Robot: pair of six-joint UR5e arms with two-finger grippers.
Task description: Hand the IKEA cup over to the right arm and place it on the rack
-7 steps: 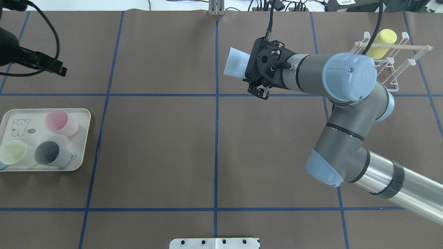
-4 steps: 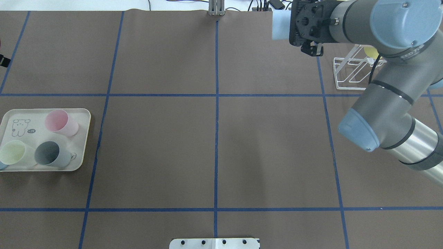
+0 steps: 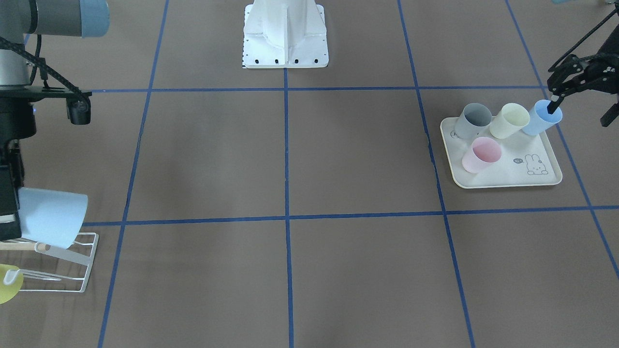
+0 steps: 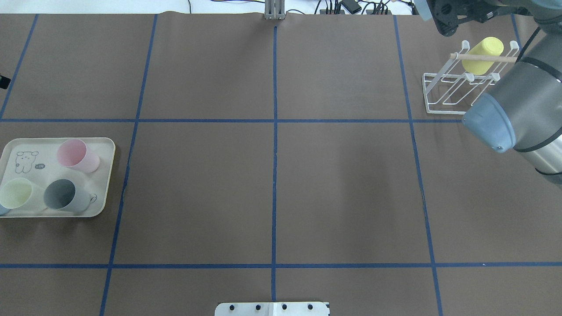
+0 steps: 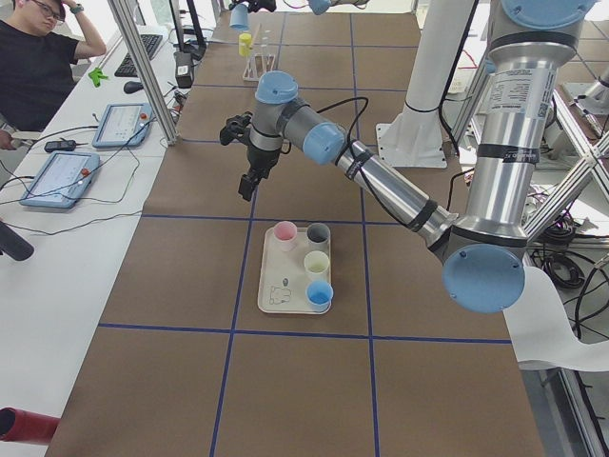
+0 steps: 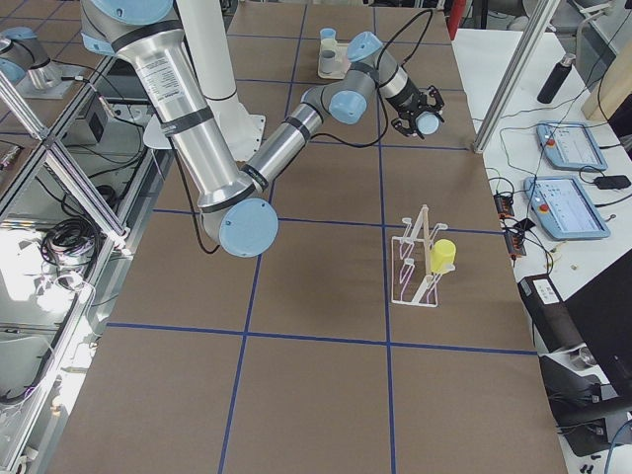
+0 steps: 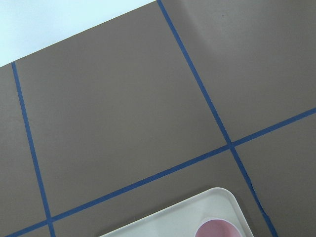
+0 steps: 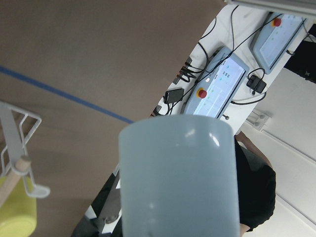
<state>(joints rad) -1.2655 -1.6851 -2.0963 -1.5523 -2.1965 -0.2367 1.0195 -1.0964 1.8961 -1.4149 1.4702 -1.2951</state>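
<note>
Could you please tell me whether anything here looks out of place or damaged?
Nothing stands out. The four plastic cups stand upright on the cream rabbit-print tray, a yellow cup hangs on the white wire rack, and the right gripper holds the light blue cup aloft near it.

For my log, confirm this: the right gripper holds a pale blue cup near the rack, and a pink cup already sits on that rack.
One detail is wrong. The cup on the rack is a yellow cup, not pink, as the overhead view shows. The pink cup stands on the tray. The rest is right: the right gripper holds a pale blue cup near the rack.
</note>
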